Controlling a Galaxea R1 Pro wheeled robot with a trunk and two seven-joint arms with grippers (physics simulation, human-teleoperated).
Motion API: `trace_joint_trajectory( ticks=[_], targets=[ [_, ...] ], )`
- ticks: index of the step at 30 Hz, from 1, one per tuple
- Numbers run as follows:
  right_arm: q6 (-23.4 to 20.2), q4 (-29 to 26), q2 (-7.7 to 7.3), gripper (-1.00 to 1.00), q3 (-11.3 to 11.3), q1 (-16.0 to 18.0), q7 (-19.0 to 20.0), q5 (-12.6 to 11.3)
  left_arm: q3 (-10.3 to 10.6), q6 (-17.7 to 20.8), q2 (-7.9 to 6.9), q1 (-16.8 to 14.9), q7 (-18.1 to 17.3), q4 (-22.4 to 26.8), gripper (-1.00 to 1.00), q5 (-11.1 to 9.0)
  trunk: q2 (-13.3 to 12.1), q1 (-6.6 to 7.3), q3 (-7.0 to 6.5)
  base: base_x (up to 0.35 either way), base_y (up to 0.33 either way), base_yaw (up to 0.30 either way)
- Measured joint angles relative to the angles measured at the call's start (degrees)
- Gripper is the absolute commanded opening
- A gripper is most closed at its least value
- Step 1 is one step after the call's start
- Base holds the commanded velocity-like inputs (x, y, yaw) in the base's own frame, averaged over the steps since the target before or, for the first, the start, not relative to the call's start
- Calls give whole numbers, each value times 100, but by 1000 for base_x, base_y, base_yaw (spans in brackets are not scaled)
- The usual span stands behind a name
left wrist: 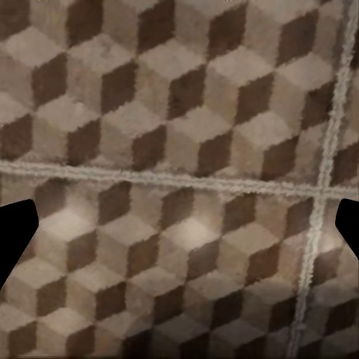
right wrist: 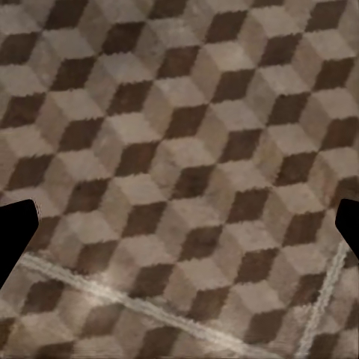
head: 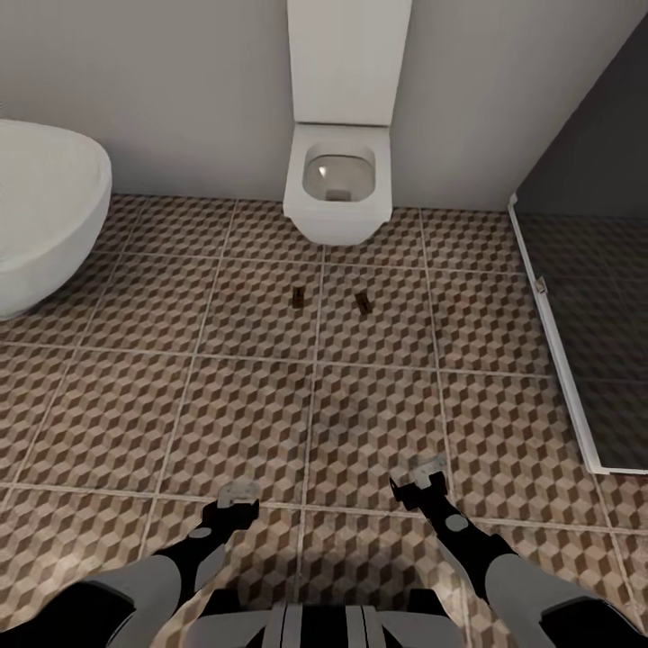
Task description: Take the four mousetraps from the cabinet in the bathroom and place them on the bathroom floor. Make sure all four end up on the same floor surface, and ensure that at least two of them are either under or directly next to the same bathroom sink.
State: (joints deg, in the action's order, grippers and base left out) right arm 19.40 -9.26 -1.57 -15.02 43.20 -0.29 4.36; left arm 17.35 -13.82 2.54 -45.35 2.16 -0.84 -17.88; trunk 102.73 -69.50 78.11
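Head view: two mousetraps, one (head: 298, 299) and another (head: 363, 302), lie on the floor (head: 261, 405) before the toilet (head: 338, 184), near its front edge; judged half done, sink partly seen at the left edge. Left gripper (head: 238, 494) and right gripper (head: 418, 474) hang low over tiles. Wrist views: fingers spread wide, holding nothing.

Both arms are reaching forward and down from the trunk, the left gripper (head: 238, 494) and the right gripper (head: 419, 472) hanging level with each other, jaws spread wide and holding nothing (dark fingertips (left wrist: 15, 235) are edging each wrist view).
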Motion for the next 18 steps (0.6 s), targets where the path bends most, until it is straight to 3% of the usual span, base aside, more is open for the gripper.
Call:
trace_joint_trajectory(
  ticks=[11,18],
  targets=[
    [22,-3,-2,100,0,-166,5,2,1,-228,-17,155,3,-114,100,-4,-441,242,-198,0,0,0],
    [262,0,-2,100,-2,-356,-1,2,1,-434,-20,287,2,-121,100,-7,-722,395,-323,0,0,0]
  ],
)
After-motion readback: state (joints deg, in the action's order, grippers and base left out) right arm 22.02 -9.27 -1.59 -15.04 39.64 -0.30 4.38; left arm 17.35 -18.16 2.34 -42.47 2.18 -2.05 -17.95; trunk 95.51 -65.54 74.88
